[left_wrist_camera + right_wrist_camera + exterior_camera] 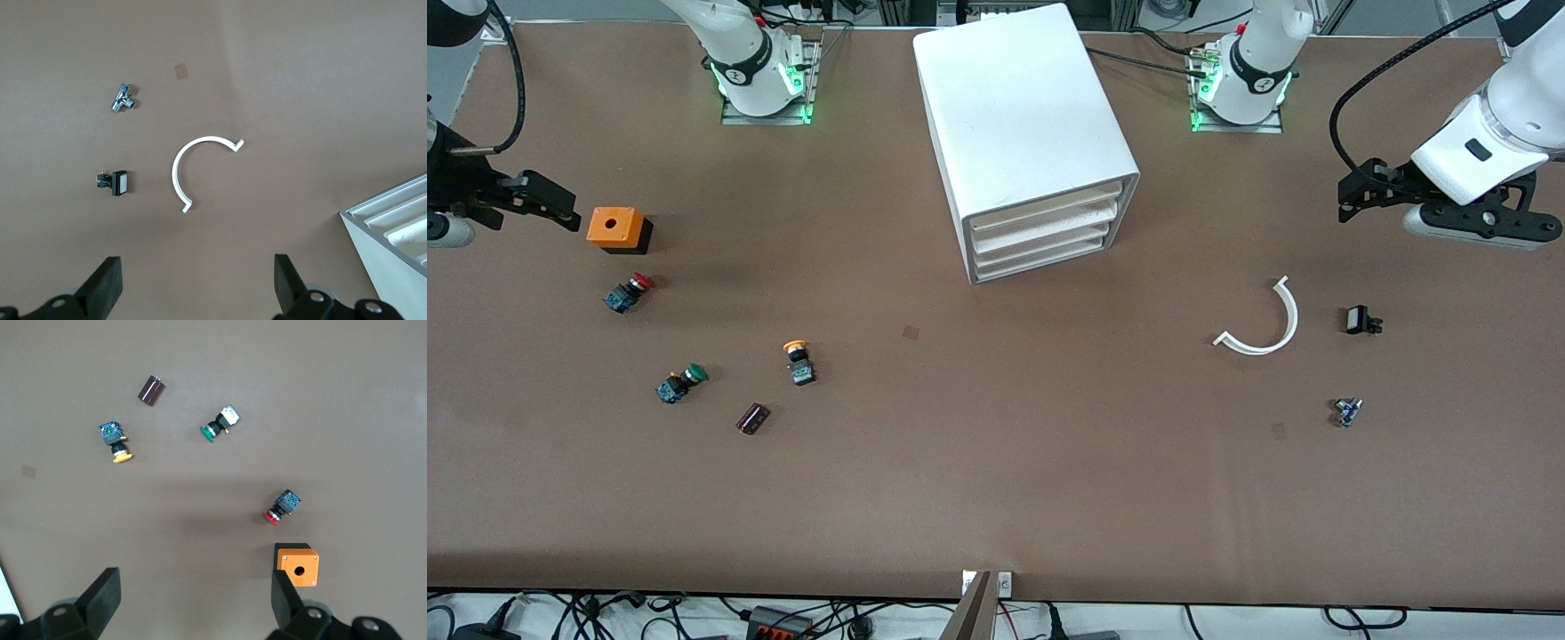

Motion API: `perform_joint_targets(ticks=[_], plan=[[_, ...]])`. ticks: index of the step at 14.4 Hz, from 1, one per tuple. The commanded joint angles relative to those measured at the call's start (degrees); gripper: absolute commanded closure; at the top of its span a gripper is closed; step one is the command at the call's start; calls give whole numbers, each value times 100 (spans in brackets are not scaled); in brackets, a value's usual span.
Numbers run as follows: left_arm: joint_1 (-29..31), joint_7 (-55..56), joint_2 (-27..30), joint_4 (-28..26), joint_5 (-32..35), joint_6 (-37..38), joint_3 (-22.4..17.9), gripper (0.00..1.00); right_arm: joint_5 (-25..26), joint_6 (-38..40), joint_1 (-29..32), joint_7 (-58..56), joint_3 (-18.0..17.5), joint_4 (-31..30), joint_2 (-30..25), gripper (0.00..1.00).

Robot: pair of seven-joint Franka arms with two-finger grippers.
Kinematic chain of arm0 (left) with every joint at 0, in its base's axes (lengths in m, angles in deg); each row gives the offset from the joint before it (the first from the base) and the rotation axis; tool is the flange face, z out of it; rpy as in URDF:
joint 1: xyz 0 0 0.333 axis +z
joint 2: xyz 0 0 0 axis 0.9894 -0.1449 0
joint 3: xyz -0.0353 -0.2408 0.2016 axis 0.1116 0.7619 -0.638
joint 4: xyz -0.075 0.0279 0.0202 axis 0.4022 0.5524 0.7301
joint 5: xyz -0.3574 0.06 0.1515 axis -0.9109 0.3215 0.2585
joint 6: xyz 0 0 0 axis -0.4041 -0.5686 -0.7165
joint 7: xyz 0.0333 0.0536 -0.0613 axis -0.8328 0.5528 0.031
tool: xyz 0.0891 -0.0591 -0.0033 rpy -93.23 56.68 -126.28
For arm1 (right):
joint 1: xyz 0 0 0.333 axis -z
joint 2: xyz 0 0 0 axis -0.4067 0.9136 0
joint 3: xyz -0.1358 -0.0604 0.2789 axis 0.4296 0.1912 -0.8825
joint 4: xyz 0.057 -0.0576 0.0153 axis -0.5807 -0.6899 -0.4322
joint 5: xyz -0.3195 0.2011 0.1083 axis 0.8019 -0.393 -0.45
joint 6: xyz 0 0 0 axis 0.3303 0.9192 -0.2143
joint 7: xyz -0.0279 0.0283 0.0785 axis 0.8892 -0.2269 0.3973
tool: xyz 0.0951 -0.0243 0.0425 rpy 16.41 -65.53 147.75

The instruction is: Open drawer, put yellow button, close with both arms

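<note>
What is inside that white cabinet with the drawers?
The cabinet holds four stacked white drawers, all shut; the top drawer shows only its front edge. Their contents are hidden.

The cabinet [393, 230] is cut by the left wrist view's edge, only 1 corner showing.

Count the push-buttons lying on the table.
3, all toward the right arm's end: red button beside the orange box; green button and yellow button nearer the front camera. None look hidden.
</note>
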Motion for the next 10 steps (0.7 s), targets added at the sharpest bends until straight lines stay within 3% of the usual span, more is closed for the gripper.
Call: perform_joint_targets(ticks=[1, 10], plan=[[62, 33, 8, 94, -90, 122, 21, 0, 33, -88, 5, -92, -13, -143, -111, 0], [53, 50, 8, 103, -90, 253, 30, 0, 33, -35, -30, -92, -57, -91, -67, 0]])
